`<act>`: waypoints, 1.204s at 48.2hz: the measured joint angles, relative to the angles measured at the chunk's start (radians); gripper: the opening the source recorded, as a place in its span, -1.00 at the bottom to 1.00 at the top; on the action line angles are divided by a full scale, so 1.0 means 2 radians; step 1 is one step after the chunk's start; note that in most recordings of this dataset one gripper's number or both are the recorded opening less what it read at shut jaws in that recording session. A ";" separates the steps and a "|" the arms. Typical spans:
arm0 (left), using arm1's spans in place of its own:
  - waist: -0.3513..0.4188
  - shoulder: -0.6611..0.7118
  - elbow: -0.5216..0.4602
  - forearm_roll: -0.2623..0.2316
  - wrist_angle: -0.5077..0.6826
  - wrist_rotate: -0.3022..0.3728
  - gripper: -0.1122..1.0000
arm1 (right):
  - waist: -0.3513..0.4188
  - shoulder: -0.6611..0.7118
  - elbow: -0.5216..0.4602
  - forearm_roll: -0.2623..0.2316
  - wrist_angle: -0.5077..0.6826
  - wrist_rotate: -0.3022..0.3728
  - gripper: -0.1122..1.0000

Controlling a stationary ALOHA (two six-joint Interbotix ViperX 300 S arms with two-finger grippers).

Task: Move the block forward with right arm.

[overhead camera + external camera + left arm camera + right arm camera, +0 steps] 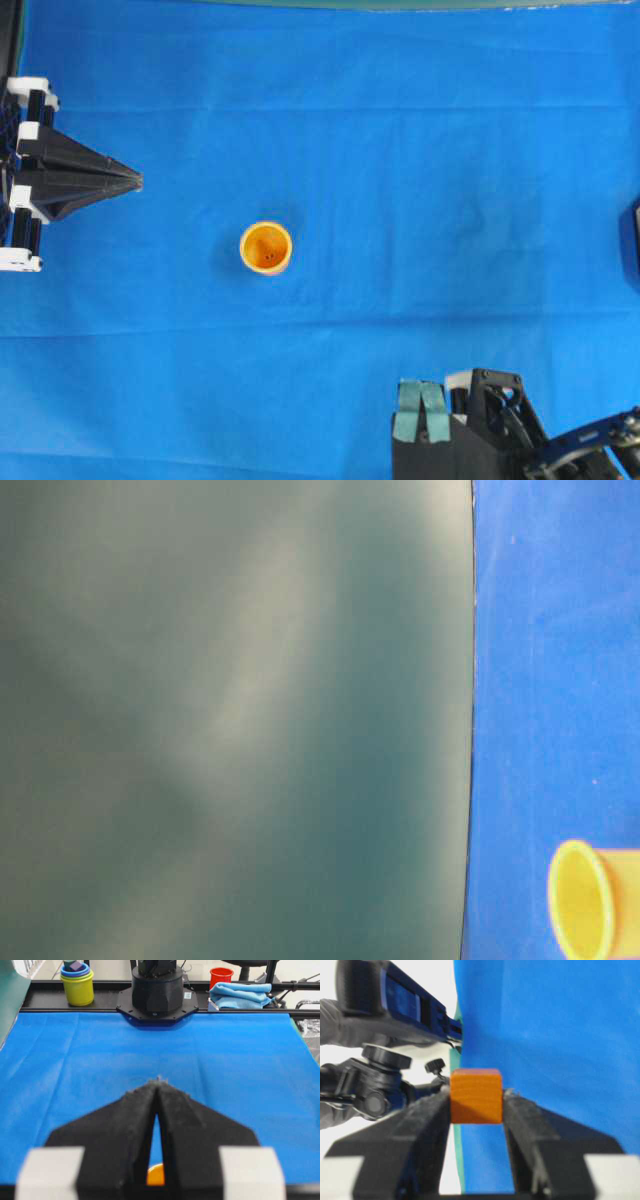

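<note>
The block (476,1096), a small orange cube, sits clamped between the two black fingers of my right gripper (476,1094), held over the edge of the blue cloth. Overhead, the right gripper (421,390) shows its teal pads near the bottom edge, right of centre; the block is hidden there. My left gripper (138,182) rests as a pointed black wedge at the left edge, with its jaws shut on nothing (159,1083). The round orange-yellow cup (266,247) stands mid-table, apart from both grippers.
Blue cloth (450,150) covers the table. A dark green panel (230,720) fills most of the table-level view beside the cup (585,900). Beyond the far edge are a stack of cups (77,982), a red cup (221,976) and a folded blue towel (240,995).
</note>
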 measured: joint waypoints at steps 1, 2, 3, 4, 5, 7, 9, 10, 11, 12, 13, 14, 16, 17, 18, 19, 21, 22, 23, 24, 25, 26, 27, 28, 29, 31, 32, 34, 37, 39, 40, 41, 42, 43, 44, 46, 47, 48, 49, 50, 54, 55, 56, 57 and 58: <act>0.000 0.000 0.000 0.001 0.000 0.000 -0.76 | 0.000 0.000 -0.002 0.000 0.001 0.001 -0.07; 0.001 0.000 0.000 0.000 0.001 0.000 -0.76 | 0.000 0.000 -0.005 0.000 0.001 0.001 -0.07; 0.001 -0.001 0.000 0.000 0.001 0.000 -0.76 | 0.000 0.000 -0.006 0.000 0.001 0.001 -0.07; 0.001 -0.001 0.000 0.000 0.001 0.000 -0.76 | 0.000 0.000 -0.008 0.000 0.002 0.001 -0.07; 0.001 -0.001 0.000 0.001 0.001 0.000 -0.76 | 0.000 0.000 -0.011 0.000 0.002 0.001 -0.07; 0.001 -0.001 0.000 0.000 0.001 0.000 -0.76 | 0.000 0.000 -0.015 0.000 0.004 0.001 -0.07; 0.000 -0.001 0.000 0.001 0.001 0.000 -0.76 | 0.000 0.000 -0.018 0.000 0.005 0.002 -0.07; 0.000 0.000 0.000 0.000 0.001 0.000 -0.76 | 0.000 0.000 -0.020 0.000 0.007 0.002 -0.07; 0.001 -0.001 0.000 0.000 0.001 0.000 -0.76 | 0.000 0.000 -0.021 0.000 0.008 0.002 -0.07; 0.000 -0.001 0.000 0.001 0.001 0.000 -0.76 | 0.000 0.000 -0.021 0.000 0.010 0.002 -0.07; 0.001 -0.001 0.000 0.001 0.001 0.000 -0.76 | 0.000 0.000 -0.022 0.000 0.012 0.002 -0.07; 0.001 -0.001 0.000 0.000 0.002 0.000 -0.76 | 0.000 0.000 -0.023 0.000 0.012 0.002 -0.07; 0.001 -0.001 0.000 0.001 0.001 0.000 -0.76 | 0.000 0.000 -0.024 0.000 0.014 0.002 -0.07; 0.001 -0.001 0.000 0.001 0.002 0.000 -0.76 | 0.000 0.000 -0.025 0.000 0.015 0.002 -0.07; 0.000 -0.001 0.000 0.000 0.001 0.000 -0.76 | 0.000 0.000 -0.025 0.000 0.015 0.002 -0.07; 0.001 0.000 0.000 0.001 0.002 0.000 -0.76 | 0.000 0.001 -0.025 0.000 0.016 0.002 -0.07; 0.001 0.000 0.000 0.000 0.002 0.000 -0.76 | 0.000 0.001 -0.027 0.000 0.016 0.002 -0.07; 0.000 0.000 0.000 0.000 0.001 0.000 -0.76 | 0.000 0.000 -0.027 0.000 0.016 0.002 -0.07; 0.001 -0.001 0.000 0.000 0.002 0.000 -0.76 | 0.000 0.000 -0.028 0.000 0.017 0.002 -0.07; 0.001 -0.001 0.000 0.001 0.002 0.000 -0.76 | 0.000 0.000 -0.028 0.000 0.018 0.002 -0.07; 0.001 -0.001 0.000 0.000 0.001 0.000 -0.76 | 0.000 0.001 -0.028 0.000 0.018 0.002 -0.07; 0.001 -0.001 0.000 0.000 0.001 0.000 -0.76 | 0.000 0.000 -0.028 -0.001 0.018 0.002 -0.07; 0.001 0.000 0.000 0.000 0.001 0.000 -0.76 | 0.000 0.000 -0.028 -0.001 0.019 0.002 -0.07; 0.000 -0.001 0.000 0.001 0.002 0.000 -0.76 | 0.000 0.000 -0.028 -0.001 0.021 0.002 -0.07; 0.001 0.000 0.000 0.001 0.001 0.000 -0.76 | 0.000 0.001 -0.028 0.000 0.022 0.002 -0.07; 0.001 -0.001 0.000 0.000 0.002 0.000 -0.76 | 0.000 0.000 -0.028 0.000 0.025 0.002 -0.07; 0.001 -0.001 0.000 0.001 0.002 0.000 -0.76 | 0.000 0.000 -0.028 0.000 0.026 0.002 -0.07; 0.001 -0.001 0.000 0.001 0.001 0.000 -0.76 | 0.000 0.000 -0.028 -0.001 0.028 0.002 -0.07; 0.001 0.000 0.000 0.000 0.001 -0.001 -0.76 | 0.000 0.000 -0.028 0.000 0.028 0.002 -0.07; 0.001 -0.001 0.000 0.001 0.002 -0.001 -0.76 | 0.000 0.000 -0.028 -0.001 0.028 0.002 -0.07; 0.001 0.000 0.000 0.001 0.002 -0.001 -0.76 | 0.000 0.001 -0.028 0.000 0.028 0.002 -0.07; 0.000 -0.001 0.000 0.000 0.002 -0.001 -0.76 | 0.000 0.000 -0.028 0.000 0.028 0.003 -0.07; 0.000 -0.001 0.000 0.000 0.002 -0.001 -0.76 | 0.000 0.000 -0.028 0.000 0.028 0.002 -0.07; 0.001 -0.001 0.000 0.000 0.002 -0.001 -0.76 | 0.000 0.000 -0.028 0.000 0.028 0.002 -0.07; 0.000 -0.001 0.000 0.001 0.002 -0.001 -0.76 | 0.000 0.000 -0.028 0.000 0.028 0.003 -0.07; 0.000 0.000 0.000 0.001 0.002 -0.001 -0.76 | 0.000 0.000 -0.028 0.000 0.028 0.003 -0.07; 0.001 -0.001 0.000 0.001 0.001 -0.001 -0.76 | 0.000 0.000 -0.028 0.000 0.028 0.002 -0.07; 0.001 0.000 0.000 0.001 0.002 -0.001 -0.76 | 0.000 0.000 -0.028 0.000 0.028 0.003 -0.07; 0.001 0.000 0.000 0.000 0.002 -0.001 -0.76 | 0.000 0.000 -0.028 0.000 0.029 0.003 -0.07; 0.001 -0.001 0.000 0.000 0.002 -0.001 -0.76 | 0.000 0.000 -0.028 0.000 0.029 0.003 -0.07; 0.001 -0.001 0.000 0.000 0.002 -0.001 -0.76 | 0.000 0.000 -0.028 0.000 0.029 0.002 -0.07; 0.000 -0.001 0.000 0.001 0.002 -0.001 -0.76 | 0.000 0.000 -0.028 0.000 0.029 0.002 -0.07; 0.001 -0.001 0.000 0.000 0.002 -0.001 -0.76 | 0.000 0.000 -0.028 0.000 0.029 0.002 -0.07; 0.001 -0.001 0.000 0.000 0.002 -0.001 -0.76 | 0.000 0.000 -0.028 0.000 0.029 0.003 -0.07; 0.001 -0.001 0.000 0.001 0.002 -0.001 -0.76 | 0.000 0.000 -0.028 0.000 0.029 0.002 -0.07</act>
